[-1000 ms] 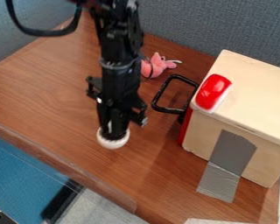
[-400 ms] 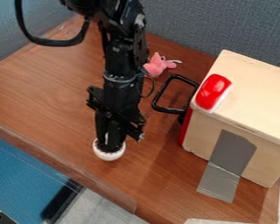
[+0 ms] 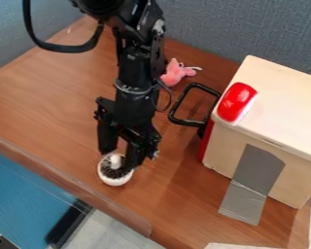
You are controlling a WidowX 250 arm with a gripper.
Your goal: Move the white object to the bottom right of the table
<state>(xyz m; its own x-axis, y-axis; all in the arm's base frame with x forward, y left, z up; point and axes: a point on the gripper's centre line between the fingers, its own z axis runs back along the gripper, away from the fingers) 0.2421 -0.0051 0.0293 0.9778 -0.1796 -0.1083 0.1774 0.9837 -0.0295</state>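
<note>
The white object (image 3: 115, 181) is found near the table's front edge, left of the wooden box (image 3: 278, 109). The black gripper (image 3: 120, 158) is noted directly above it, fingers spread apart. The pink toy (image 3: 175, 74) is seen farther back, then the red item (image 3: 237, 101) atop the box.

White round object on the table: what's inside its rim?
Inside the white round object, a dark, bristly-looking mass shows, with a small white knob. Whatever lies beneath that mass is covered, and the gripper hides part of the rim.
</note>
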